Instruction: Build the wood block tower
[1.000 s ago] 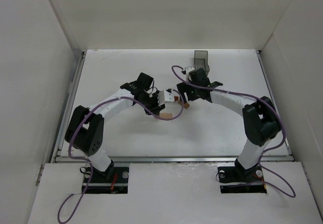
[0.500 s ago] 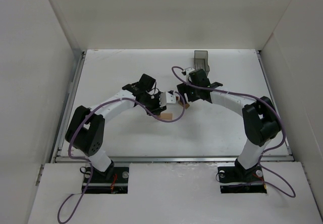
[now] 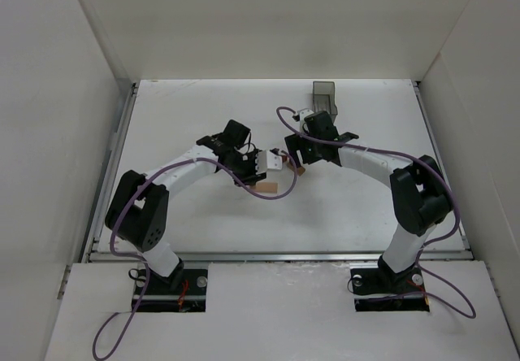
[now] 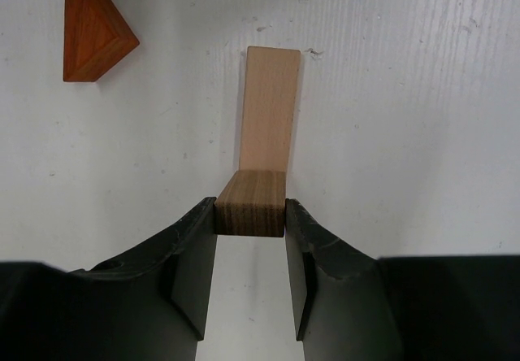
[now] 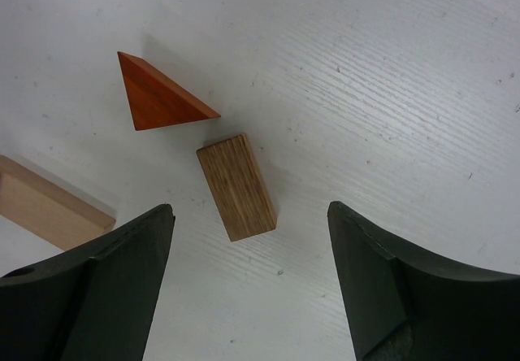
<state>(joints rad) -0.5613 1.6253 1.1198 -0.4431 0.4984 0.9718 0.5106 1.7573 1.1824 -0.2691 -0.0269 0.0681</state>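
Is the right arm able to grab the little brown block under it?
Probably yes. The right gripper is open and hangs over the brown block, which lies flat in line with the gap between its fingers, with nothing on top. The orange triangle sits close by, so it might get nudged.

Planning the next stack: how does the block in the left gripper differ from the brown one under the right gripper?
One short brown block is clamped in the shut left gripper; the other lies loose, untouched, under the open right gripper. Both are rectangular wood.
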